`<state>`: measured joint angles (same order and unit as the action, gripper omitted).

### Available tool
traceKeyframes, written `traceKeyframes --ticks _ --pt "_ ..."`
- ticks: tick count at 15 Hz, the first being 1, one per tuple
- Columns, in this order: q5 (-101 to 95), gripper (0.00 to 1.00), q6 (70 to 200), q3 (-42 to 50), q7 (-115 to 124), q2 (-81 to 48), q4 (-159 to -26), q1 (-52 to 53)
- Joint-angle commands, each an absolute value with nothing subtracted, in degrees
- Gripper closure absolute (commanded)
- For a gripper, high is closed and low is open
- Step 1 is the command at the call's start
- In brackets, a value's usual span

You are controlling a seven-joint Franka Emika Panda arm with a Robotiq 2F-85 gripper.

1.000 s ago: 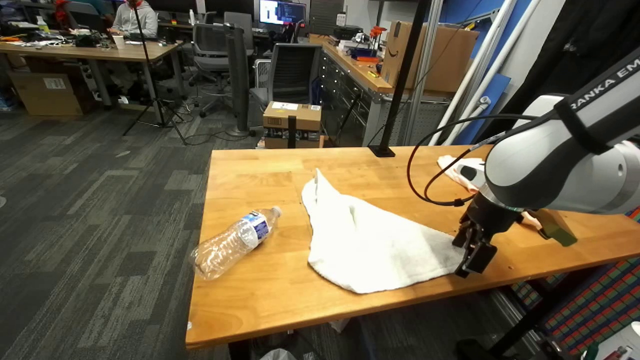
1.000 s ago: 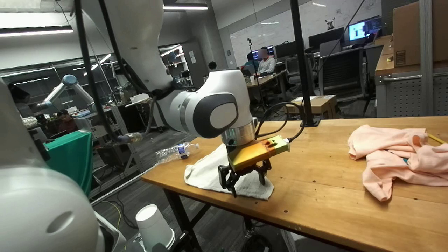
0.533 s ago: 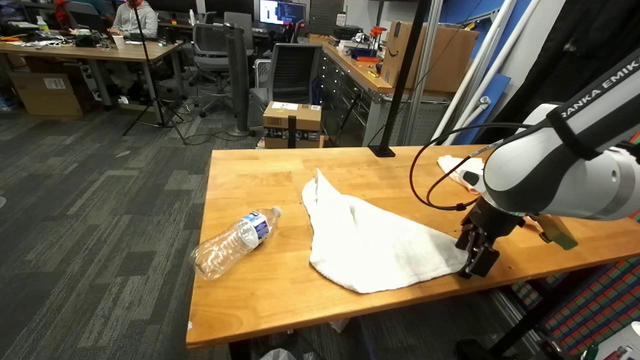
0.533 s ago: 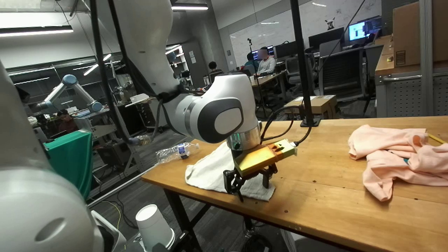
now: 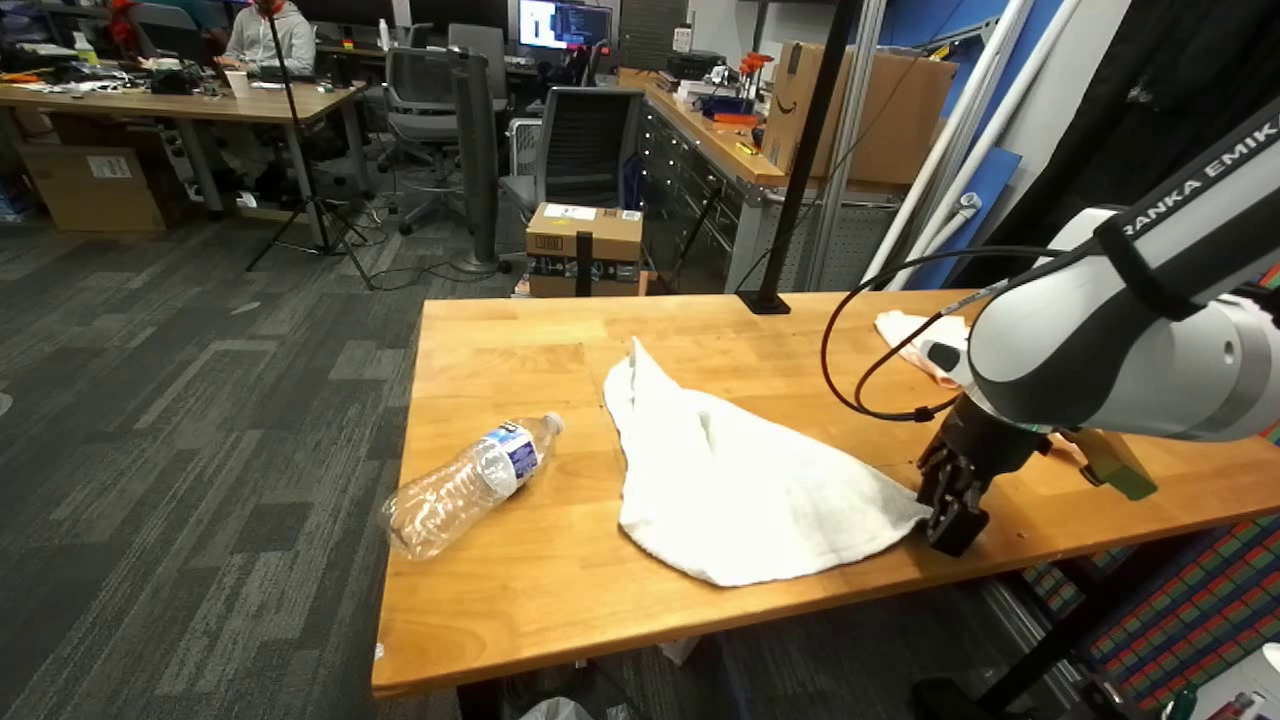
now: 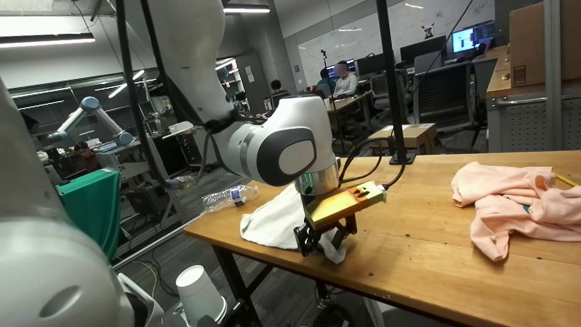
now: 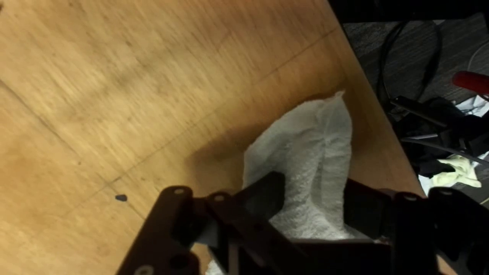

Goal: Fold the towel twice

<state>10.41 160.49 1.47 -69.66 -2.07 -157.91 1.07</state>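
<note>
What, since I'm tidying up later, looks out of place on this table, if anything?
The plastic bottle lies on its side with its base at the edge of the table, so it might roll off. The pink cloth lies in a crumpled heap. I see no spill.

towel (image 5: 770,500) wht | fingers (image 7: 267,194) blk | tbl (image 5: 500,345) lt brn, grained | cloth (image 6: 513,206) pink

At two o'clock in an exterior view, white letters (image 5: 1203,172) "RANKA EMIK" stand on the white-and-black robot arm (image 5: 1095,335); at one, a brown cardboard box (image 5: 905,115) bears a curved arrow (image 5: 787,105); at eight, a blue-and-white label (image 5: 510,455) on a clear plastic bottle (image 5: 470,490) is illegible.
</note>
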Motion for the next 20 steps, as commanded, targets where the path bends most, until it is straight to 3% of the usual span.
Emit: traceKeyframes --ticks 1,13,20 --pt "8.8 0.99 162.8 0.8 -69.1 -3.4 -157.9 -0.1" --pt "-23.9 0.99 154.7 -0.5 -41.3 -4.0 -151.3 3.3" --pt "-26.2 0.99 142.9 -6.1 -33.2 -9.7 -137.9 7.7"
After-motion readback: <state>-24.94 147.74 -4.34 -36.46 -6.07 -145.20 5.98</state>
